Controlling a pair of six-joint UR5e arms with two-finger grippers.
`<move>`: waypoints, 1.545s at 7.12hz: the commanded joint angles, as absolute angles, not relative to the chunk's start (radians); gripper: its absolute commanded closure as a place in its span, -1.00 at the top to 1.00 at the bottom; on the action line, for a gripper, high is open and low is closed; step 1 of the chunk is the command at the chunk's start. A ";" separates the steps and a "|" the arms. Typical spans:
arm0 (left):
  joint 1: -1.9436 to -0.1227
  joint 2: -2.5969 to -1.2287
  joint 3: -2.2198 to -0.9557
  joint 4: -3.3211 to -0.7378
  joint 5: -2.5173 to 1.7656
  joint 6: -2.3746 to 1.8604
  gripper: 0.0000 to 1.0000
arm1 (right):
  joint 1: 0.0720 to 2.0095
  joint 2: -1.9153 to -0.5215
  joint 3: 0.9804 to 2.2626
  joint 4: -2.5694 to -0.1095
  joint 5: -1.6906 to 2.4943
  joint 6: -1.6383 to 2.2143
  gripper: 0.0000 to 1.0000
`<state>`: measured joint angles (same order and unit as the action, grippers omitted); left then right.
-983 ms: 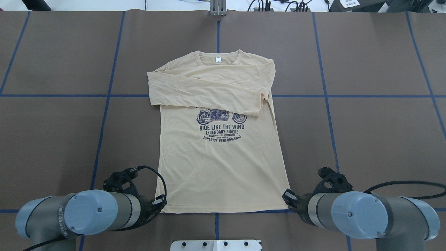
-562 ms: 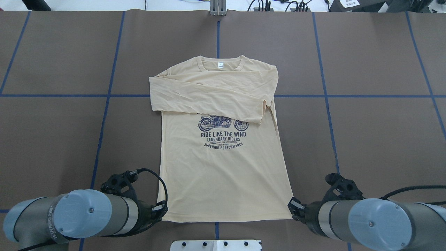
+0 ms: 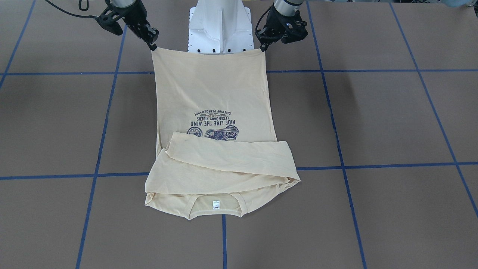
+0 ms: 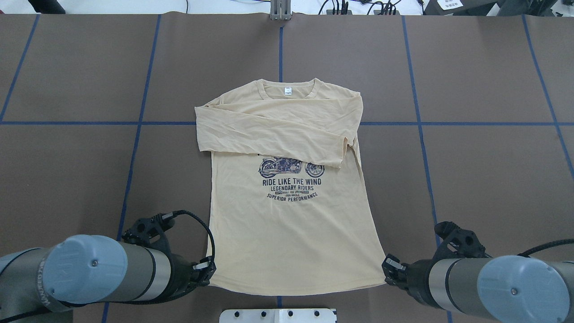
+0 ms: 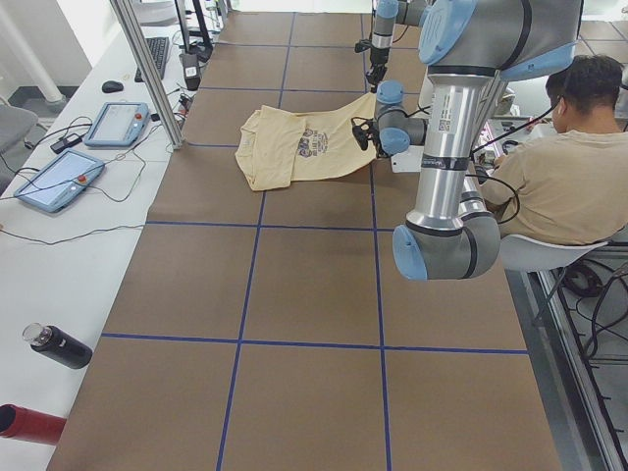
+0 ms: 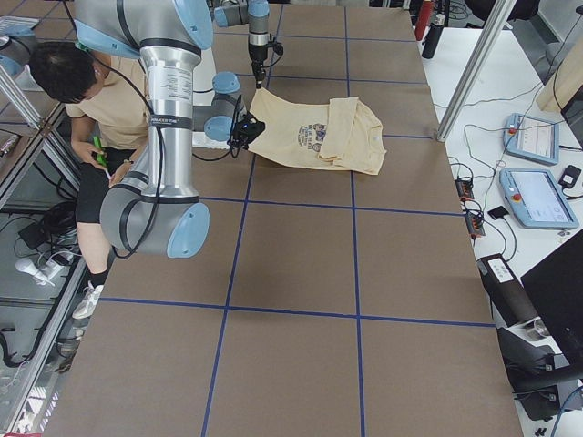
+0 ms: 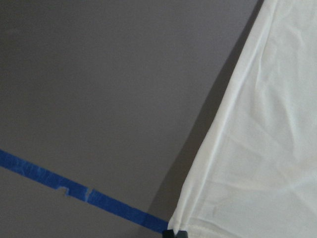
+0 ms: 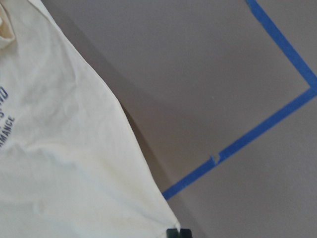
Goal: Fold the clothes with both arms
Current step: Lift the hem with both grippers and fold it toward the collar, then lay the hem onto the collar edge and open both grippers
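Observation:
The cream-yellow long-sleeved shirt [image 4: 287, 233] lies print-up mid-table, both sleeves folded across its chest and the collar with its white label at the far end. My left gripper [image 4: 207, 269] is shut on the near-left hem corner, and my right gripper [image 4: 389, 269] is shut on the near-right hem corner. In the front-facing view the left gripper [image 3: 262, 46] and right gripper [image 3: 152, 45] hold the hem taut just ahead of the base. In the wrist views, the shirt [image 7: 262, 148] [image 8: 64, 163] runs down to a dark fingertip at the bottom edge. The side views show the hem end lifted off the table.
The white pedestal base [image 4: 278, 315] sits right behind the hem. Blue tape lines [image 4: 134, 148] grid the brown table. A metal post [image 4: 280, 11] stands at the far edge. A seated person [image 5: 569, 167] is beside the robot. Control tablets [image 5: 118, 123] and a bottle [image 5: 59, 345] lie beyond the far edge.
Both grippers have drawn back toward the base, still holding the hem corners. The whole shirt has slid toward the robot and slightly to the right.

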<state>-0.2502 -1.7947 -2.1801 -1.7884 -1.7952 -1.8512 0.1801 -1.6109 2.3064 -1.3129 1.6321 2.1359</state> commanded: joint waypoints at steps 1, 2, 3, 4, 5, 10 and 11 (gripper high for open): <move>-0.520 -1.853 -2.095 -1.805 -1.953 -1.692 -1.00 | 0.434 -1.448 2.155 -1.316 1.787 1.991 -1.00; -0.619 -1.962 -1.939 -1.818 -1.977 -1.608 -1.00 | 0.594 -1.331 2.011 -1.342 1.921 1.917 -1.00; -0.688 -2.029 -1.792 -1.880 -1.977 -1.602 -1.00 | 0.721 -1.208 1.902 -1.406 2.019 1.817 -1.00; -0.728 -2.034 -1.685 -2.025 -1.977 -1.601 -1.00 | 0.773 -1.102 1.799 -1.486 2.035 1.733 -1.00; -0.754 -2.048 -1.593 -2.111 -1.977 -1.600 -1.00 | 0.799 -1.030 1.695 -1.492 2.033 1.697 -1.00; -0.795 -2.213 -1.285 -2.276 -1.889 -1.600 -1.00 | 0.827 -0.795 1.211 -1.358 1.947 1.560 -1.00; -0.795 -2.262 -1.205 -2.279 -1.856 -1.600 -1.00 | 0.825 -0.784 1.168 -1.333 1.939 1.545 -1.00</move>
